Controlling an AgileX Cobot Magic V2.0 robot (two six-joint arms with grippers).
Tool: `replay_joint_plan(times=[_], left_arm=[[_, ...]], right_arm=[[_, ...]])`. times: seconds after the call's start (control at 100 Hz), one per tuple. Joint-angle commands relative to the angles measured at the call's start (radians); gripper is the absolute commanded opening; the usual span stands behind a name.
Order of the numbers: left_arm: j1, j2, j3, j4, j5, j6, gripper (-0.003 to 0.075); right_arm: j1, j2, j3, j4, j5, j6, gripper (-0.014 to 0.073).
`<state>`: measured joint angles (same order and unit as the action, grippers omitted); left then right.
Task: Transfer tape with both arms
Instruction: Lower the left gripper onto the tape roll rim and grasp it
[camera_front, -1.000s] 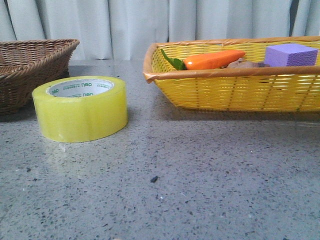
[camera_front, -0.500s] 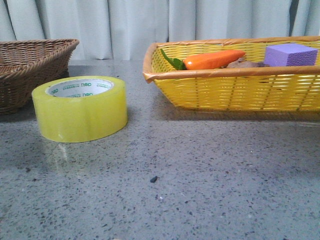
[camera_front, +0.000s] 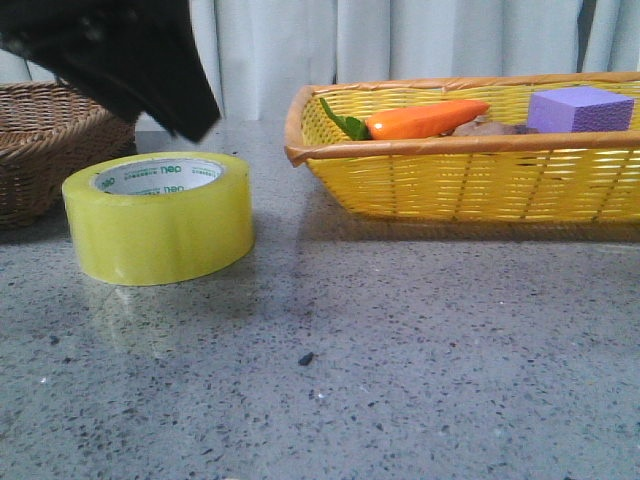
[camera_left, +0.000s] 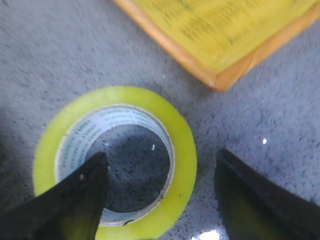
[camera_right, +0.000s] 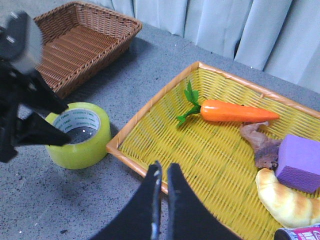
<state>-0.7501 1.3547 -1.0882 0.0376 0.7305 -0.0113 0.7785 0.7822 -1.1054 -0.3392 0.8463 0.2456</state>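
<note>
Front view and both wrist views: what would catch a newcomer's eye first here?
The wide roll of translucent yellow packing tape on the speckled grey table, with the black left pincer open above it, one finger over the core. Next, the yellow woven basket to its right holding an orange carrot and a purple foam block.

Grey speckled stone tabletop (camera_front: 400, 380), lightly glossy, with a small dark fleck near centre. Pale pleated curtains (camera_front: 400, 40) hang along the far side. Lighting even and soft.
</note>
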Motion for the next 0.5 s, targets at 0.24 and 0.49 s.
replay_joint_plan(times=[0.24, 0.49], left_arm=[[-0.007, 0.109, -0.099, -0.013, 0.045, 0.063, 0.0419], [-0.002, 0.162, -0.099, -0.005, 0.043, 0.063, 0.0419]], right_arm=[[-0.003, -0.009, -0.023, -0.034, -0.06, 0.001, -0.0074], [-0.003, -0.009, -0.023, -0.034, -0.059, 0.001, -0.0074]])
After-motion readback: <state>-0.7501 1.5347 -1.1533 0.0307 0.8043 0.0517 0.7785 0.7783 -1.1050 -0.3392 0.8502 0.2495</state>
